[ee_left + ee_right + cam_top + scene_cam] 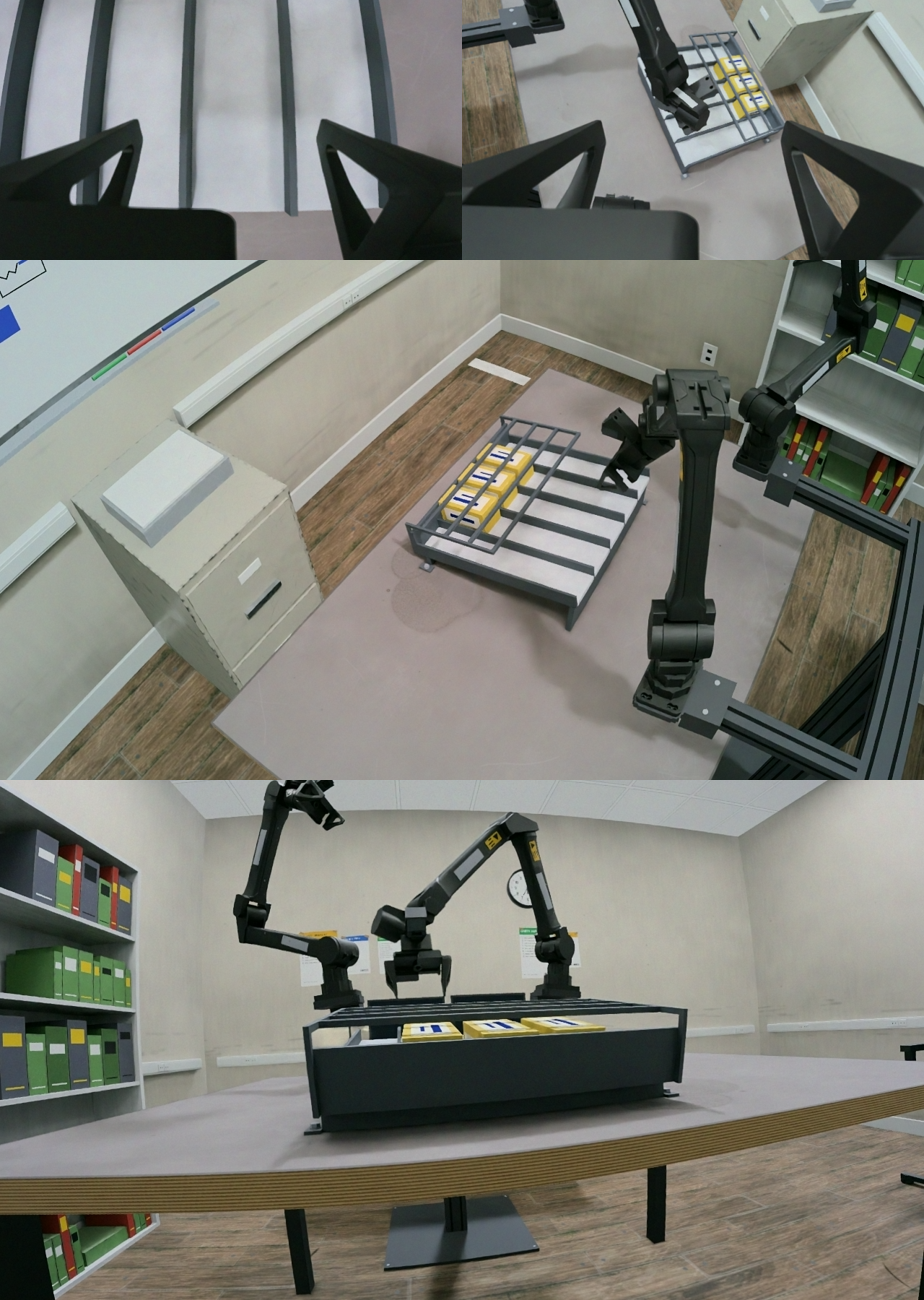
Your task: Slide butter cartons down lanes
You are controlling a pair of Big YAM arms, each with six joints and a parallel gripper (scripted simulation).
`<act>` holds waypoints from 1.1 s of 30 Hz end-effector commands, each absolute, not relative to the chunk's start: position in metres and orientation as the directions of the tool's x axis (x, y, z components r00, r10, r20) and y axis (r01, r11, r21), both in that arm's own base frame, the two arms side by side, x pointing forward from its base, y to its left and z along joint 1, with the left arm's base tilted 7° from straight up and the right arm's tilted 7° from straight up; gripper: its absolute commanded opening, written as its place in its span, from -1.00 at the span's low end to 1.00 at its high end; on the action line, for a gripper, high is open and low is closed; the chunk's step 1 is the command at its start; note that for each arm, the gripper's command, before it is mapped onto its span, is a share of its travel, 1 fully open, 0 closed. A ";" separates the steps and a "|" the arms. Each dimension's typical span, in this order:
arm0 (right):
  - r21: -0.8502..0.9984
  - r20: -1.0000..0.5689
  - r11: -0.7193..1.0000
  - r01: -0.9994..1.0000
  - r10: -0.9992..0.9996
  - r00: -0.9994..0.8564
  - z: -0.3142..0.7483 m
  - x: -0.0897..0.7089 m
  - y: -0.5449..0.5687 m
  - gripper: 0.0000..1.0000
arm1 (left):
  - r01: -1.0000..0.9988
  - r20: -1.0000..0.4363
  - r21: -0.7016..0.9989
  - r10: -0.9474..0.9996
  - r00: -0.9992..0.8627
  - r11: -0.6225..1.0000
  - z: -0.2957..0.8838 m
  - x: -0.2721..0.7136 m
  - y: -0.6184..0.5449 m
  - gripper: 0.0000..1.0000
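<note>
Three butter cartons (pixel 489 477) (pixel 500 1026) (pixel 745 82) are sitting in the shelf's (pixel 500 576) (pixel 491 1077) (pixel 187 108) (pixel 670 141) middle lanes, under the bars; the left jaws (pixel 615 479) (pixel 419 991) are hovering open above, and the right jaws (pixel 332 807) are hanging open.
</note>
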State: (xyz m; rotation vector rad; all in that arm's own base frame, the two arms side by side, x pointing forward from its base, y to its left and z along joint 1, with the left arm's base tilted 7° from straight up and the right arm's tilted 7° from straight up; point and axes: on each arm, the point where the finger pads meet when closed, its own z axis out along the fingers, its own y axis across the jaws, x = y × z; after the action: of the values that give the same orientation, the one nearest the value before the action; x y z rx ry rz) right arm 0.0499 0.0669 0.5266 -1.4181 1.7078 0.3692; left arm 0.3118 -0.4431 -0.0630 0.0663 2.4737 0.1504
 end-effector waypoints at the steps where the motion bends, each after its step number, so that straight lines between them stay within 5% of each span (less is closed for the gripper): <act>1: -0.295 -0.767 0.326 -0.898 -0.641 0.020 0.542 0.052 0.067 1.00 | 0.011 -0.635 0.107 0.077 -0.768 0.994 -0.068 0.317 -0.451 1.00; 15: -0.295 -0.767 0.326 -0.898 -0.641 0.020 0.542 0.052 0.067 1.00 | 0.049 -0.664 0.113 0.112 -0.739 0.992 -0.065 0.320 -0.454 1.00; 23: -0.295 -0.767 0.326 -0.898 -0.641 0.020 0.542 0.052 0.067 1.00 | 0.072 -0.865 0.177 0.190 -0.464 0.982 -0.052 0.361 -0.454 1.00; 33: -0.295 -0.767 0.326 -0.898 -0.641 0.020 0.542 0.052 0.067 1.00 | 0.033 -0.948 0.177 0.179 -0.264 0.984 -0.040 0.383 -0.455 1.00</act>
State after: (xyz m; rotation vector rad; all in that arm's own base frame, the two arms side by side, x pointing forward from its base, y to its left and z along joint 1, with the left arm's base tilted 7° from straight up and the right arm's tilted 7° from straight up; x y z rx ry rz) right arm 0.0499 0.0669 0.5266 -1.4182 1.7078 0.3692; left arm 0.3719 -0.4530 -0.0393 0.0885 1.9094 0.1330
